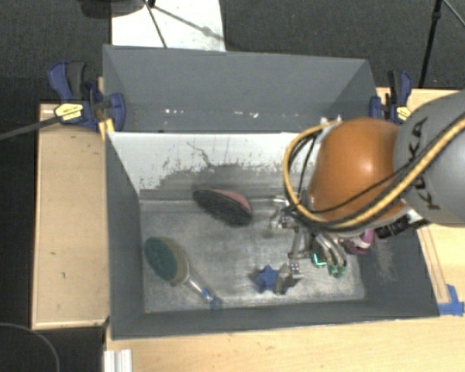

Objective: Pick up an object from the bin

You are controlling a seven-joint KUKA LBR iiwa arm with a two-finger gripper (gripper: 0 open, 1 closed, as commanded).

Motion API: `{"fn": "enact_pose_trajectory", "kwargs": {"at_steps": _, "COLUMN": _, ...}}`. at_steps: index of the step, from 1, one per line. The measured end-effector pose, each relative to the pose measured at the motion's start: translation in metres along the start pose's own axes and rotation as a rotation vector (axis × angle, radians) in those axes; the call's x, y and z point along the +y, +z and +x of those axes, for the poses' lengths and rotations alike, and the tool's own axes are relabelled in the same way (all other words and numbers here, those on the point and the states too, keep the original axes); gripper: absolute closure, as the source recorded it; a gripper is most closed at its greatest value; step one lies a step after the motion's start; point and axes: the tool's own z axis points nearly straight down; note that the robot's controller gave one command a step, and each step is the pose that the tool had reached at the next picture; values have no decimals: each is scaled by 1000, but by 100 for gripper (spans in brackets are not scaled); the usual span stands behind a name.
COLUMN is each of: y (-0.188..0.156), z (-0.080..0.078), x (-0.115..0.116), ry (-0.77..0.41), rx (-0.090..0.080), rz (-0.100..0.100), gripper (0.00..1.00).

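Observation:
My gripper (297, 259) hangs low over the bin's floor right of the middle, just below the arm's orange cover. A small blue object (268, 278) lies on the floor right beside the gripper's lower end, at its left; whether they touch I cannot tell. A small green thing (330, 262) shows just to the gripper's right, partly hidden. A purple thing (363, 243) peeks out further right from under the cover.
A dark oval brush with a reddish top (224, 205) lies near the back wall, left of the gripper. A round green scrubber with a blue-tipped handle (167, 260) lies at the front left. The arm's orange cover hides the bin's right part.

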Motion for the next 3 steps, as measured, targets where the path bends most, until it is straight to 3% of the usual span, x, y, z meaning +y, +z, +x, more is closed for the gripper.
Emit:
{"fn": "enact_pose_trajectory", "kwargs": {"at_steps": 1, "y": 109, "z": -10, "x": -30, "ry": -194, "rx": -18, "rz": 1, "gripper": 0}}
{"fn": "enact_pose_trajectory", "kwargs": {"at_steps": 2, "y": 107, "z": -10, "x": -29, "ry": -190, "rx": -20, "rz": 0, "gripper": 100}}
{"fn": "enact_pose_trajectory", "kwargs": {"at_steps": 3, "y": -23, "z": -12, "x": -27, "ry": -276, "rx": -16, "rz": 2, "gripper": 100}}
